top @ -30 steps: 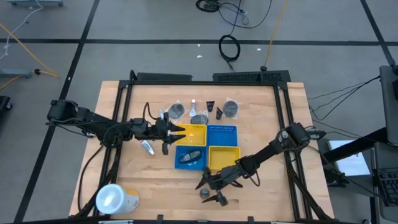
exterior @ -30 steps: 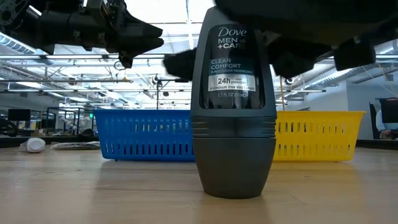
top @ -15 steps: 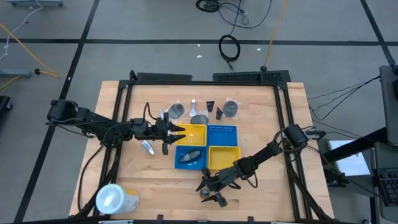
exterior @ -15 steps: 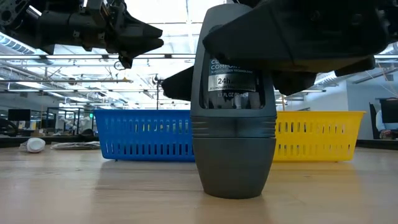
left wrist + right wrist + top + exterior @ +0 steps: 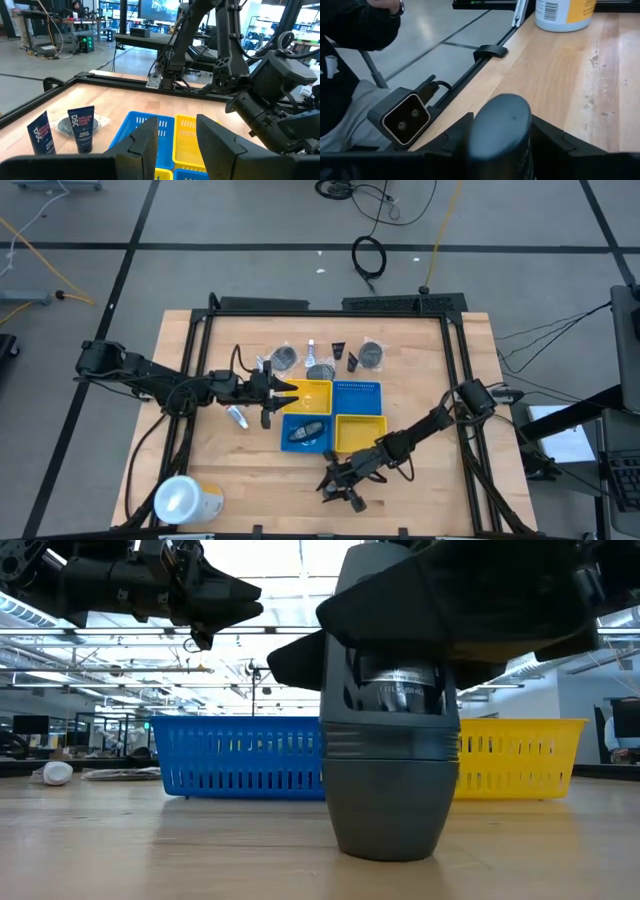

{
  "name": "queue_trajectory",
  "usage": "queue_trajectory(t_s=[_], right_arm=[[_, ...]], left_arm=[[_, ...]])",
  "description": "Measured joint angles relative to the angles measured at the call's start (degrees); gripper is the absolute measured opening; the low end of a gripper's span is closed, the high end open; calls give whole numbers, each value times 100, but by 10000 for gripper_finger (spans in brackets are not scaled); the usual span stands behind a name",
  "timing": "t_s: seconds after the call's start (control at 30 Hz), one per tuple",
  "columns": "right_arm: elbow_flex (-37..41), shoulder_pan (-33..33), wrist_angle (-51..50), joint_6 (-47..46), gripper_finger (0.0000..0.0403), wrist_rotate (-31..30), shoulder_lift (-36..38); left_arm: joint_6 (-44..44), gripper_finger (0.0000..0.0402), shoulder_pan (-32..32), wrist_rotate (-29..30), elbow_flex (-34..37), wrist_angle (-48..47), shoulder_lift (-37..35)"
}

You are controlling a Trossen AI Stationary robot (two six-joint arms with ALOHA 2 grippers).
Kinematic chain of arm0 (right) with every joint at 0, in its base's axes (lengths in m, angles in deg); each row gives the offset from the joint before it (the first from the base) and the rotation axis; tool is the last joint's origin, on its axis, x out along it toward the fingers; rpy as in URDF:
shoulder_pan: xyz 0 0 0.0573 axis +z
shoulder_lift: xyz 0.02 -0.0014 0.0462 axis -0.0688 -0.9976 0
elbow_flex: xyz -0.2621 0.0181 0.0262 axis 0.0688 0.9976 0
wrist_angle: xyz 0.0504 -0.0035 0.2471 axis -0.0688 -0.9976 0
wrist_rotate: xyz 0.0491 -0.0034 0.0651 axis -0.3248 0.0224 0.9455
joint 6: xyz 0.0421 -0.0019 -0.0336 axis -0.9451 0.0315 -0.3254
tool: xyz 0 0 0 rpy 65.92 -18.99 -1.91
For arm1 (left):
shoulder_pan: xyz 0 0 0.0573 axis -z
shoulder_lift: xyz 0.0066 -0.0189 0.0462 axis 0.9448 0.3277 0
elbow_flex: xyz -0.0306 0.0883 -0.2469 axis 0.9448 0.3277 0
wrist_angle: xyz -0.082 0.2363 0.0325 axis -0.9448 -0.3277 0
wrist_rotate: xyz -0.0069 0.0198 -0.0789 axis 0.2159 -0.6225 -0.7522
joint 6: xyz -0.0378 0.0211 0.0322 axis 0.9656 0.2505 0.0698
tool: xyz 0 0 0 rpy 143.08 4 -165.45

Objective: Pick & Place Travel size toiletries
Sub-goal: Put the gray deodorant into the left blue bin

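We see the grey deodorant bottle upright on the table, with the right gripper down over its top and a finger on each side; pinched or not, we can't tell. Just behind that gripper sit the blue tray and yellow tray. Left gripper hangs over the trays, fingers apart, holding nothing.
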Motion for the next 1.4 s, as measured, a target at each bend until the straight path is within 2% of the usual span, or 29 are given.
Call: queue_trajectory(t_s=[0.3,0.47,0.57,0.87,1.4], right_arm=[[4,-300,-591,345,138,-42,793],[0,-551,-877,660,138,-455,1303],[0,-777,-1111,821,134,-498,1511],[-2,-1344,-1192,616,131,-483,1388],[4,-1402,-1467,800,131,-463,1387]], left_arm=[[-25,131,0,2,0,2,0],[-29,131,0,2,0,4,0],[-31,131,0,2,0,6,0],[-39,131,0,17,2,4,0],[-97,131,-9,26,2,2,0]])
